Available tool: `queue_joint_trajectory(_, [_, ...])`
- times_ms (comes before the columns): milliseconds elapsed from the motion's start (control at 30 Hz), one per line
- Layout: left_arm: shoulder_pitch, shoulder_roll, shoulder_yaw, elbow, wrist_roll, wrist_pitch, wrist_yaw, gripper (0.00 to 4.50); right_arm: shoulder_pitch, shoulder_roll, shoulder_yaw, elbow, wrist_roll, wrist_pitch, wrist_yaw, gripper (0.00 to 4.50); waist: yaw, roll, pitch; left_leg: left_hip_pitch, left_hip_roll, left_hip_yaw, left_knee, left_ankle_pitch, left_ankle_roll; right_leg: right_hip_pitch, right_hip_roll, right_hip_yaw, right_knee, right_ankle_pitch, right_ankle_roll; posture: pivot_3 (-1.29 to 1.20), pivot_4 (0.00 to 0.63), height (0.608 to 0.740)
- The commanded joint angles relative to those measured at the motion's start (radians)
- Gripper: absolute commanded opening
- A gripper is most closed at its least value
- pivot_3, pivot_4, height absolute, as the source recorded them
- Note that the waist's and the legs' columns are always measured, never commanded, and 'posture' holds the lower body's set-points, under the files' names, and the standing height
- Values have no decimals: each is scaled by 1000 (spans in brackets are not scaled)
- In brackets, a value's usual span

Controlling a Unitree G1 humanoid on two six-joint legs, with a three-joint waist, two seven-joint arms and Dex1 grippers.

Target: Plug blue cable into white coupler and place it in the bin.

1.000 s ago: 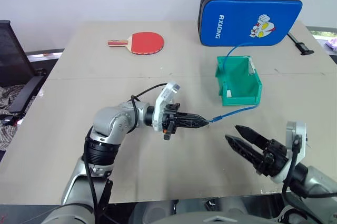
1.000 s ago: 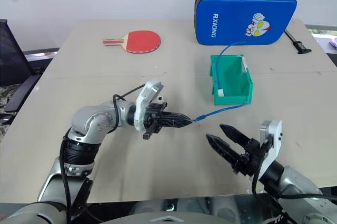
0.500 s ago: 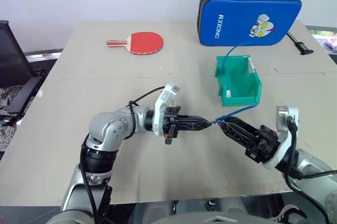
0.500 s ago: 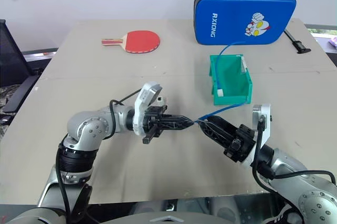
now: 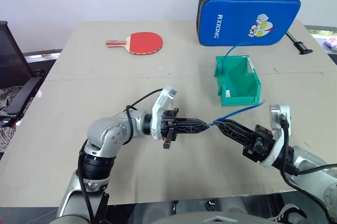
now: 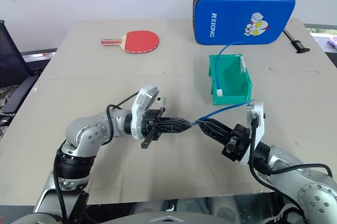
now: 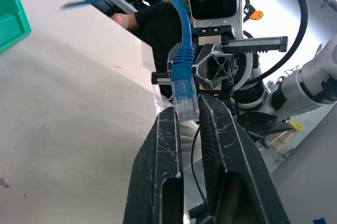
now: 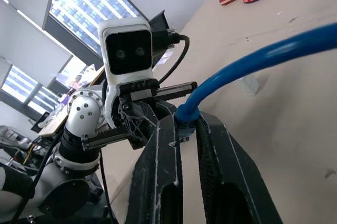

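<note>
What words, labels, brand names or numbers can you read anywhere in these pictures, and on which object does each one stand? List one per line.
"RXIONG": white letters running up the left side of the blue padded case at the far edge of the table.
The cartoon figure printed on that case carries no readable lettering.
The white label on the front of the green bin is too small to read.

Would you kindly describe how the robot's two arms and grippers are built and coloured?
Both arms are silver-grey metal with rounded joint housings and black ribbed collars, and loose black cables run along them. Each wrist carries a white rectangular camera block. The left gripper and the right gripper are alike: a black mechanical body ending in long, tapering black jaws whose surfaces look scuffed.
</note>
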Motion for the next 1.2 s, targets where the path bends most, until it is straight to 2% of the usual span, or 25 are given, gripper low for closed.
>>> queue_joint_trajectory(33, [13,6,26,-48,8,-44,34,1426,-12,-15,-7,-10,9,-14,14,0,0,0,0,0,0,0,0,0,0,0,0,0,0,0,0,0,150,740])
queue_joint_trajectory(100, [49,14,48,-71,53,-105,79,2392,-13,-21,-11,-8,3,-17,21,0,0,0,0,0,0,0,0,0,0,0,0,0,0,0,0,0,150,740])
queue_joint_trajectory(200, [116,19,112,-108,97,-168,170,3604,-11,-26,-20,0,-9,-23,33,0,-2,0,0,0,0,0,0,0,0,0,0,0,0,1,0,0,150,740])
queue_joint_trajectory(367, [219,31,204,-69,255,-366,290,3604,-5,-23,-29,22,-43,-34,63,0,-3,0,0,0,1,0,-1,0,0,0,0,0,0,1,0,0,150,740])
queue_joint_trajectory(533, [227,78,188,52,376,-507,276,3604,-21,-19,-21,41,-82,-41,92,0,7,0,0,0,1,1,0,0,0,0,0,0,0,0,-1,0,150,740])
queue_joint_trajectory(733, [112,122,96,285,513,-675,175,3604,-22,-20,-27,41,-118,-44,105,0,17,0,0,0,0,1,0,0,0,0,0,-1,0,1,-1,0,150,740])
queue_joint_trajectory(1133, [-155,55,-20,786,691,-1025,50,3604,25,-18,-43,-7,-138,-65,73,0,16,-1,0,-1,0,2,0,0,0,0,-1,-1,-1,3,2,0,150,740])
queue_joint_trajectory(1167, [-171,49,-21,822,696,-1046,39,3092,26,-19,-44,-9,-138,-66,71,0,16,-1,0,-1,0,2,0,0,0,0,-1,-1,-1,3,2,0,150,740])
queue_joint_trajectory(1200, [-185,43,-23,854,702,-1070,27,2834,27,-19,-46,-11,-140,-67,69,0,16,-1,0,-1,0,2,0,0,0,0,-1,-1,-1,3,2,0,150,740])
